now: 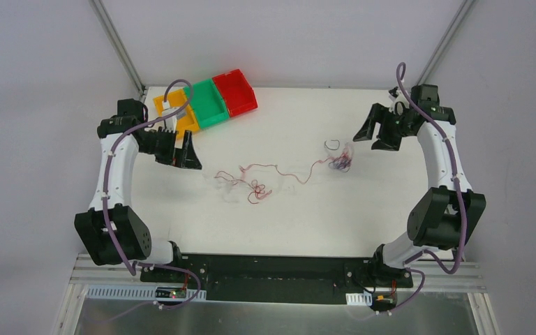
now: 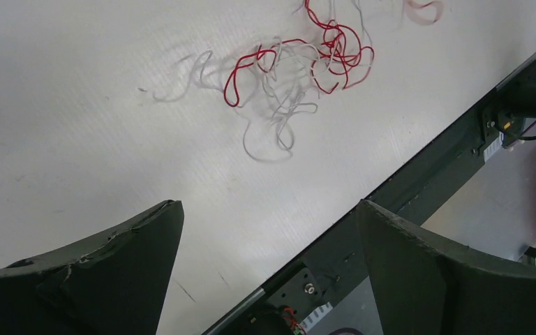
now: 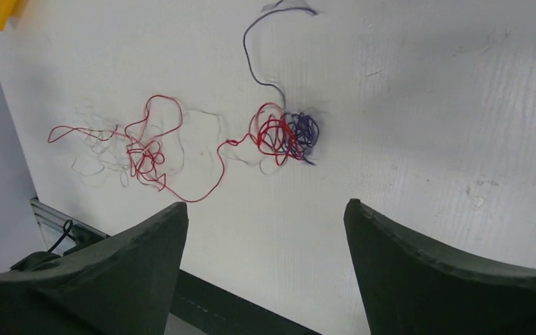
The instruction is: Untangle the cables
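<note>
The cables (image 1: pixel 258 190) lie near the middle of the white table (image 1: pixel 307 223); they make one long thin string that runs from 9 o'clock to 3 o'clock. The red cable (image 1: pixel 279 169) goes almost the whole way. At the 9 o'clock end it curls in a knot with the whitish cables (image 1: pixel 232 185); at the 3 o'clock end it is bunched up with the purple-blue cable (image 1: pixel 342 165); a dark cable (image 1: pixel 331 144) loops out of that bunch toward 11 o'clock.

The left gripper (image 1: pixel 179 152) hangs at 9 o'clock of the cables, apart from them; its jaws are spread wide and hold nothing. The right gripper (image 1: pixel 371 132) hangs at 2 o'clock of the purple-blue bunch, near it but not touching; its jaws are spread wide too, with nothing between them.

Three bins sit side by side at the table's 11 o'clock corner: a yellow bin (image 1: pixel 162 105), a green bin (image 1: pixel 216 115) and a red bin (image 1: pixel 243 105). The left arm hides part of the yellow bin, so I cannot tell what is in it; the green and red bins show only their own coloured floors.
</note>
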